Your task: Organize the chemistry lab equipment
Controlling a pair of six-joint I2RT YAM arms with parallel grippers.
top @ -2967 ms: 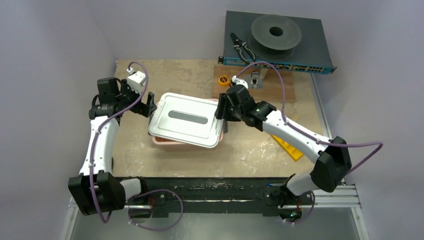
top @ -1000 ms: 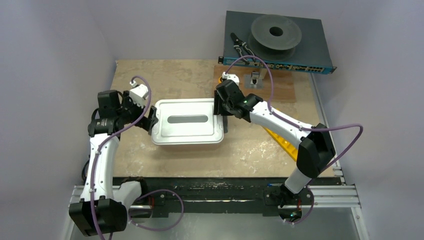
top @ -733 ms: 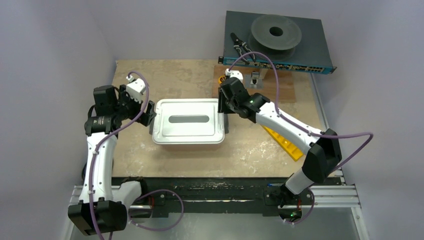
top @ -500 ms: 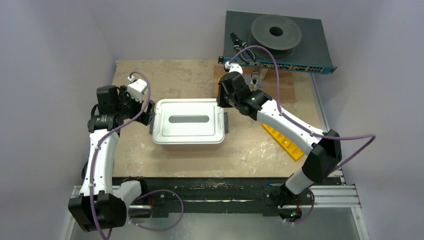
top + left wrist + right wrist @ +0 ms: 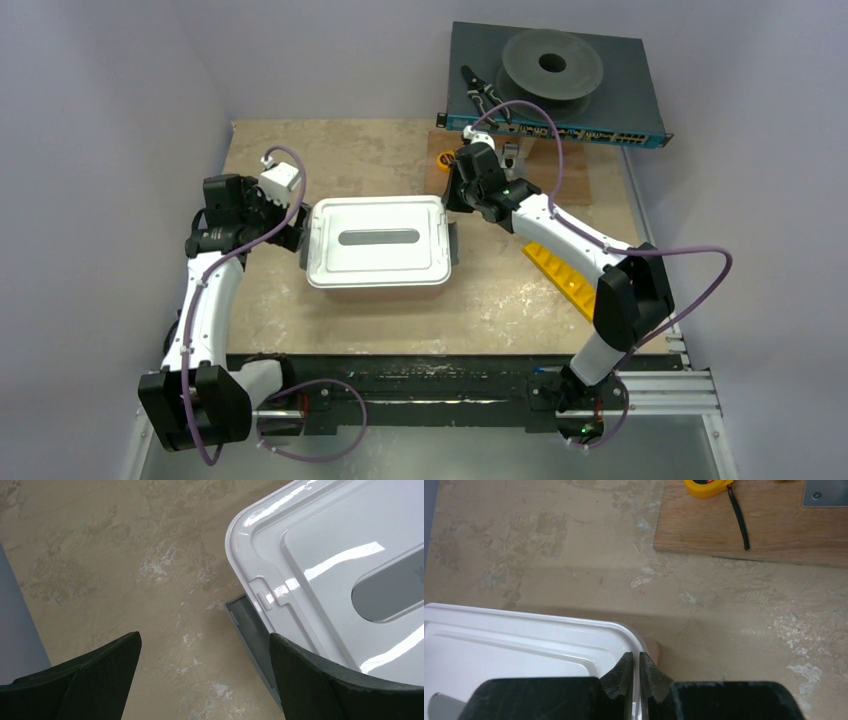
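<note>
A white lid lies flat on a pink box at the table's middle. A yellow holed rack lies on the table to the right, partly under my right arm. My left gripper stands wide open at the box's left end, with only bare table and a grey side latch between its fingers. My right gripper hovers over the lid's back right corner, jaws shut with only a sliver between them and nothing held. The same gripper shows from above.
A wooden board at the back right carries a yellow tape measure. Behind it a dark blue-edged device holds a grey spool and black-handled pliers. Walls close in on both sides.
The lid, tilted and held three seconds ago, now rests flat on the box. My right gripper let go, closed, and drew back toward the back right corner. My left gripper moved slightly down and toward the front.
</note>
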